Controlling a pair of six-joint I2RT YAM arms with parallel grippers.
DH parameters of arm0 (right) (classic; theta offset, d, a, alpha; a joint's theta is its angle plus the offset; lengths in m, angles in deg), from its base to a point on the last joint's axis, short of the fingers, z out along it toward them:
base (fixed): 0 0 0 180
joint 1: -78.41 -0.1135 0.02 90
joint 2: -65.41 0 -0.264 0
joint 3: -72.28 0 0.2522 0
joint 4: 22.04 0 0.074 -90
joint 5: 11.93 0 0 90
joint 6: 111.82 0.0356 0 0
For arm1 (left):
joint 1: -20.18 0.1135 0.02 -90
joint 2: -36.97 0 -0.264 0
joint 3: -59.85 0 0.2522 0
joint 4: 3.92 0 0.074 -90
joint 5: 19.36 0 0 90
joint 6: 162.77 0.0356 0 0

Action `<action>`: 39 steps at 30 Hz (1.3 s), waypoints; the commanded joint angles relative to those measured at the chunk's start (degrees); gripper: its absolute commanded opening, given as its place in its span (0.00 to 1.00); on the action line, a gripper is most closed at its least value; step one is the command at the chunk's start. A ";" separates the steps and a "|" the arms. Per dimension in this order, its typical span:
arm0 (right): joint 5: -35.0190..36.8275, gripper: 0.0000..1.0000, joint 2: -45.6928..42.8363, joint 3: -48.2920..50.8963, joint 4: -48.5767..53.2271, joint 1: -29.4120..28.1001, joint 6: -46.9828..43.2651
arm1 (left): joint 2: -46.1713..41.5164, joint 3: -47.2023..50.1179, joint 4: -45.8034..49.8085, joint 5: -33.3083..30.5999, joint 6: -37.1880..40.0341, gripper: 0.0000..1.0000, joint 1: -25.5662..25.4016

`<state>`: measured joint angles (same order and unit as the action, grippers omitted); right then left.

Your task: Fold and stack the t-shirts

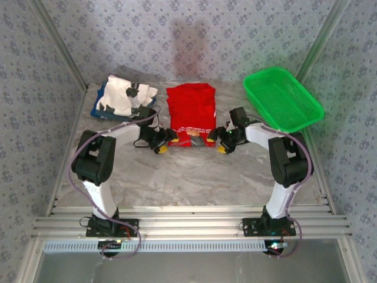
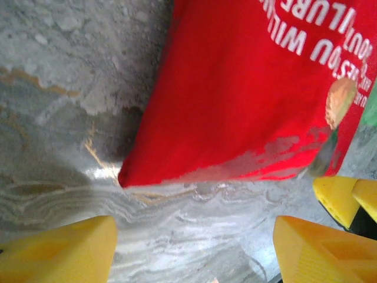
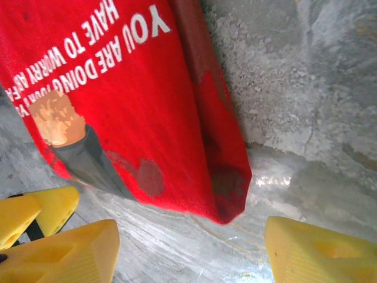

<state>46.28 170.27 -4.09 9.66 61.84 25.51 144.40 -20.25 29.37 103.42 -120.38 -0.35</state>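
Note:
The red t-shirt lies folded on the marble table, its printed near edge facing the arms. My left gripper is at the shirt's near left corner, my right gripper at the near right corner. In the left wrist view the red shirt's corner lies just beyond my open gripper, with bare table between the yellow fingers. The right wrist view shows the other corner of the red shirt just ahead of my open right gripper. The white t-shirt with black marks lies crumpled at the back left.
The white shirt rests on a flat blue tray at the back left. A green mesh basket stands at the back right. Patterned walls close in the table on three sides. Each wrist view catches the other gripper's yellow fingertips.

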 commanded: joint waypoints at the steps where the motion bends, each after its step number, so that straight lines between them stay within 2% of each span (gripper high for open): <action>1: -0.29 0.68 3.06 -1.41 -2.14 -0.27 1.07 | 1.84 -1.50 -1.78 -1.42 -1.12 0.70 0.10; 9: 0.42 0.63 8.65 -9.18 -1.28 -0.46 1.39 | 5.16 -2.14 -7.65 -4.12 -4.40 0.68 -0.01; 12: 0.67 0.56 10.38 -10.72 -0.61 -0.40 1.77 | 6.71 -3.01 -9.78 -4.12 -5.62 0.65 -0.33; 14: 0.46 0.47 11.14 -11.12 -0.11 -0.56 2.04 | 7.78 -4.44 -9.44 -4.36 -5.65 0.61 -0.75; 17: 0.33 0.32 10.95 -10.34 0.07 -0.54 2.33 | 8.90 -6.03 -9.32 -5.50 -6.75 0.48 -1.00; 19: 0.71 0.20 10.31 -9.38 0.37 -0.53 2.41 | 9.69 -7.97 -8.66 -6.52 -7.05 0.34 -1.47; 23: 0.46 0.06 8.78 -7.89 0.06 -0.37 3.12 | 9.38 -8.84 -6.89 -8.22 -6.67 0.11 -2.03; 25: 0.33 0.02 7.36 -7.50 1.04 -0.56 3.10 | 7.26 -7.32 -4.56 -9.99 -5.32 0.01 -1.96; 26: 0.43 0.02 6.56 -7.25 1.74 -0.81 2.83 | 5.91 -6.18 -3.56 -10.90 -4.95 0.00 -1.97; 28: 0.58 0.00 4.24 -6.31 4.85 -1.13 1.81 | 2.21 -1.44 -4.21 -10.87 -5.87 0.00 -1.83; 33: -0.11 0.00 -6.08 5.43 4.34 -2.68 5.84 | -9.92 8.44 -0.18 -14.04 -4.59 0.00 -4.75; 39: 1.31 0.00 -23.37 19.65 6.02 -9.24 14.38 | -24.98 19.96 4.49 -18.15 -8.99 0.00 -12.63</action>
<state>46.11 153.01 11.43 11.52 54.80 34.30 124.12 -3.77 28.89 90.43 -127.20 -10.28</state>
